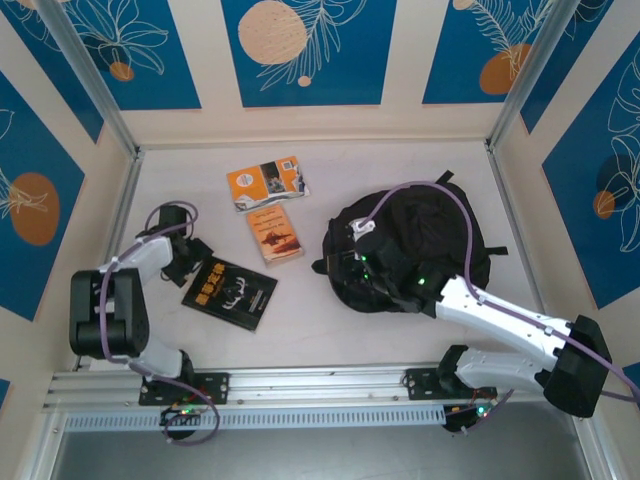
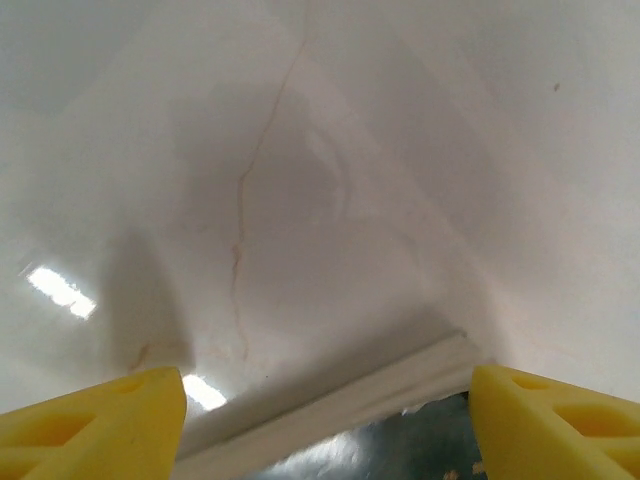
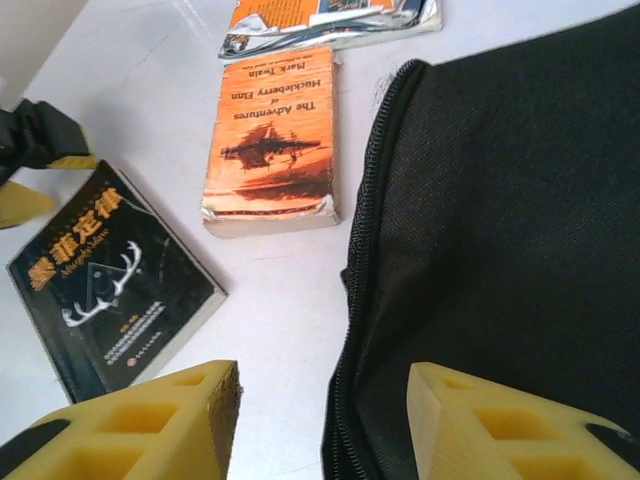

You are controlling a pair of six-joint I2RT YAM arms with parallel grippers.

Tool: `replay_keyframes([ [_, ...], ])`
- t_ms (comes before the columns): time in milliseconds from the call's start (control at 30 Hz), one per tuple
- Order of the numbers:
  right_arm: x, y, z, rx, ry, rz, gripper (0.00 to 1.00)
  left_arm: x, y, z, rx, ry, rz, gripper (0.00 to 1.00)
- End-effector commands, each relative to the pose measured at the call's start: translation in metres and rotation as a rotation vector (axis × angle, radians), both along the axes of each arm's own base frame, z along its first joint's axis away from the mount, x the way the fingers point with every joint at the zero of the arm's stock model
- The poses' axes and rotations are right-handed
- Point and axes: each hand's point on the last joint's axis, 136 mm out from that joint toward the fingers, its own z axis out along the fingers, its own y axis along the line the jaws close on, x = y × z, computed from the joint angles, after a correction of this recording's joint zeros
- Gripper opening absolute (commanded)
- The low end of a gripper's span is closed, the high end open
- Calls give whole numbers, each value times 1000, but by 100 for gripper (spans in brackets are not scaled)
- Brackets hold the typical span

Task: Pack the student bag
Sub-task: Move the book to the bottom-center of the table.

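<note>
Orange paperback (image 3: 268, 140): cover reads "The Adventures of Huckleberry Finn", "Mark Twain", upside down in right wrist view. Black book (image 3: 105, 290): large gold Chinese characters, small white lines beneath, too small to read. Orange magazine (image 3: 330, 15) at top edge: print illegible.

I work in a robot test cell, a lab rig rather than a home or office. My white table (image 1: 330, 330) is boxed in by cream wall panels (image 1: 340, 70) printed with blue leaf patterns, across the top and down both sides of the frame. Bare aluminium posts (image 1: 90, 80) stand in the upper corners. My left arm (image 1: 110, 310) and right arm (image 1: 520, 330) are bolted to a slotted metal rail (image 1: 320, 382) along the bottom edge.
</note>
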Motion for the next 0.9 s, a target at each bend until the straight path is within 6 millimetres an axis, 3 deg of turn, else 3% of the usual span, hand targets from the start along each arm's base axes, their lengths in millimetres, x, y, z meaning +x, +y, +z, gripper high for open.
replay_keyframes([
  [0, -12, 13, 6, 145, 64, 65, 49, 14, -6, 0, -46, -41, -36, 73],
  [133, -17, 16, -1, 177, 76, 111, 53, 4, -23, -14, -152, -40, -29, 72],
  [300, -26, 38, -20, 220, 257, 212, 56, -17, -49, -25, -302, -29, -16, 70],
  [533, -39, 66, -51, 204, 457, 290, 58, -50, -69, -14, -390, -70, -27, 72],
  [733, -30, 86, -76, 83, 474, 353, 61, -43, -98, 5, -428, -119, -190, 73],
  [867, -7, 96, -86, 9, 454, 374, 64, -31, -144, 13, -486, -142, -365, 73],
])
